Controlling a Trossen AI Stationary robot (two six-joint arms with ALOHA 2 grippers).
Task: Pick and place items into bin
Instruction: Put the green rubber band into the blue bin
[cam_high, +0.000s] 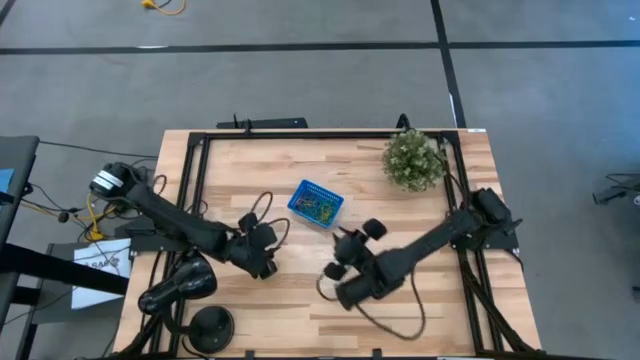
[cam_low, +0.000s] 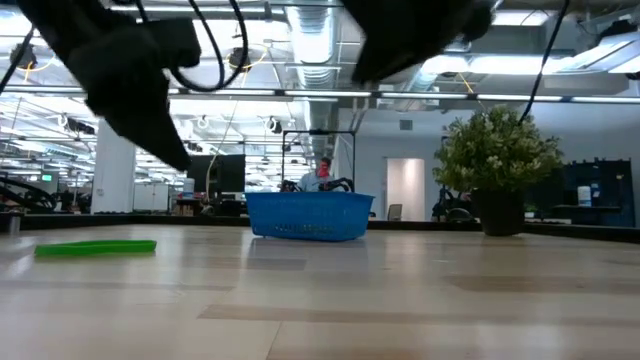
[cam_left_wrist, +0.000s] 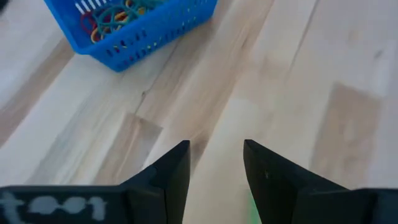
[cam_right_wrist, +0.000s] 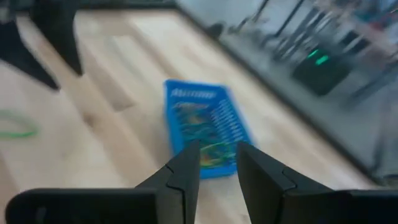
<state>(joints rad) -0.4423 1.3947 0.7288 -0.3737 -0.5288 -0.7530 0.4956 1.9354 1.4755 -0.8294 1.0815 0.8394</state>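
Beside left claw (cam_left_wrist: 214, 163), green loop (cam_low: 96, 247)

So here's the count: one blue bin (cam_high: 316, 203) on the wooden surface (cam_high: 420, 310), and inside it a tangled pile of colored loops (cam_left_wrist: 112, 15) in red, yellow and green, too jumbled to put a number on. One green loop (cam_low: 96, 247) lies out on the wood by itself. One potted plant (cam_high: 414, 160) sits in the corner. Two dark arms, so two claws: the left claw (cam_high: 266, 250) and the right claw (cam_high: 337, 262), each with two fingers. One person (cam_low: 322, 173) shows way in the background.
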